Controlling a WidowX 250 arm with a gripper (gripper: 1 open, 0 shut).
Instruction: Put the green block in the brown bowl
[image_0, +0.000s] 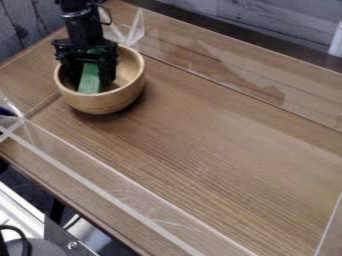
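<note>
The brown bowl (118, 92) stands at the back left of the wooden table. Inside it leans the green block (88, 80), tilted against the bowl's inner wall. My black gripper (86, 62) points straight down into the bowl, its fingers open on either side of the block's upper end. The block's top is partly hidden behind the fingers, so I cannot tell whether they touch it.
The wooden table (214, 140) is ringed by low clear plastic walls (80, 165). A pale grey wall runs behind it at the top, and the table's front edge drops off at the lower left.
</note>
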